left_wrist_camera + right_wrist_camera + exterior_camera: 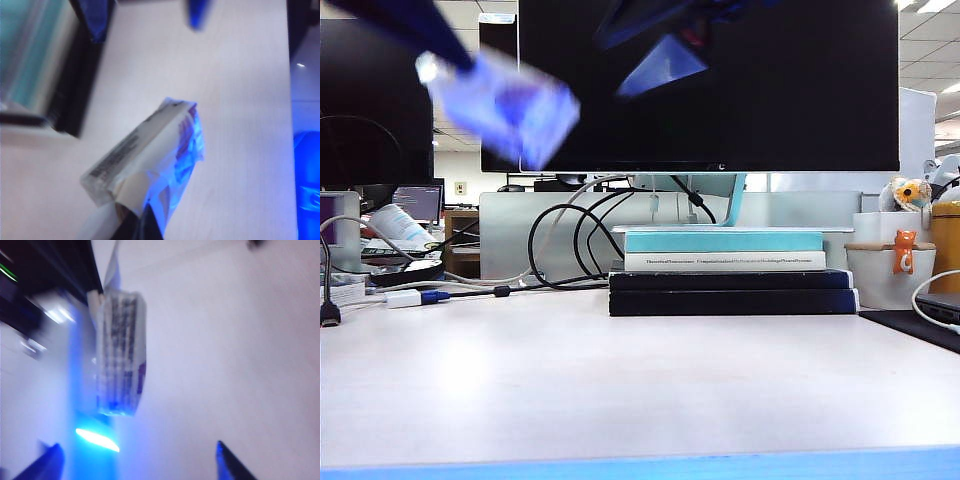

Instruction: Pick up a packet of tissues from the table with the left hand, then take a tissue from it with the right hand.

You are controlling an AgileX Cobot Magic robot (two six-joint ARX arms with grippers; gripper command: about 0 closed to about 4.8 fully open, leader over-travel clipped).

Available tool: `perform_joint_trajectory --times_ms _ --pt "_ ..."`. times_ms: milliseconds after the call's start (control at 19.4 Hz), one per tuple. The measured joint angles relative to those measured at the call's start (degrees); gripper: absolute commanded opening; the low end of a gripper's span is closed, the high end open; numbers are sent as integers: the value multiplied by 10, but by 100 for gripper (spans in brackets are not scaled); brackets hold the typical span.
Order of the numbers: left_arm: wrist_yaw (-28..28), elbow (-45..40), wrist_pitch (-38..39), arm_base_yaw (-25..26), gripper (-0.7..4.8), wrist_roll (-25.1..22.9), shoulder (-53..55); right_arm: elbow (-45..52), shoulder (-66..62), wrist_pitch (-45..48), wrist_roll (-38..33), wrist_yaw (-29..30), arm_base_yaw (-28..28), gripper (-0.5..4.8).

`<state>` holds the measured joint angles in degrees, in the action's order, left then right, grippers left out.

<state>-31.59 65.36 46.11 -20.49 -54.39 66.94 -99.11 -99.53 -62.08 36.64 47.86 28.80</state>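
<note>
High above the table (620, 380), at the upper left of the exterior view, my left gripper (450, 65) is shut on one end of the packet of tissues (505, 105). All of this is blurred. In the left wrist view the gripper (135, 220) pinches the purple and white packet (145, 155), printed side showing. My right gripper (655, 45) hangs to the right of the packet, apart from it. In the right wrist view its fingers (232, 465) stand wide, so the gripper (140, 465) is open and empty, with the packet (120, 355) a little way ahead. The tissue is hidden.
A stack of books (730, 270) lies mid-table under a large dark monitor (720, 90). Looped cables (570, 250) trail to the left of the books. A white container with an orange figure (890, 270) and a dark mat (920, 325) sit at the right.
</note>
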Motion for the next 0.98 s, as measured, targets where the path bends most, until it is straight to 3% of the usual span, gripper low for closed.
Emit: perform_joint_trajectory --times_ms 52,103,155,206,258,309,516,619,825,980 --pt "-2 0 1 -4 -6 0 -18 0 0 -7 1 106 -35 379" --pt "-5 0 2 -4 -6 0 -29 0 0 -9 0 170 -51 383" --pt "-22 0 4 -4 -6 0 -42 0 0 -10 0 226 -66 427" --pt "-66 0 3 -3 -6 0 -58 0 0 -15 -4 317 -89 479" --pt "-130 0 3 -5 -6 0 -70 0 0 -20 -48 392 -106 479" --pt "-148 0 3 -11 -6 0 -73 0 0 -24 -89 393 -109 479" --pt "-145 0 2 -63 -6 -3 -74 0 0 -72 -103 402 -96 479" --pt "-102 0 -5 -91 -6 -18 -90 0 0 -158 -91 382 -74 479" --pt "-67 1 -39 -93 -6 -34 -105 9 4 -169 -98 359 -44 479" --pt "-129 1 -67 -93 -6 -40 -122 9 6 -169 -99 342 -7 479"
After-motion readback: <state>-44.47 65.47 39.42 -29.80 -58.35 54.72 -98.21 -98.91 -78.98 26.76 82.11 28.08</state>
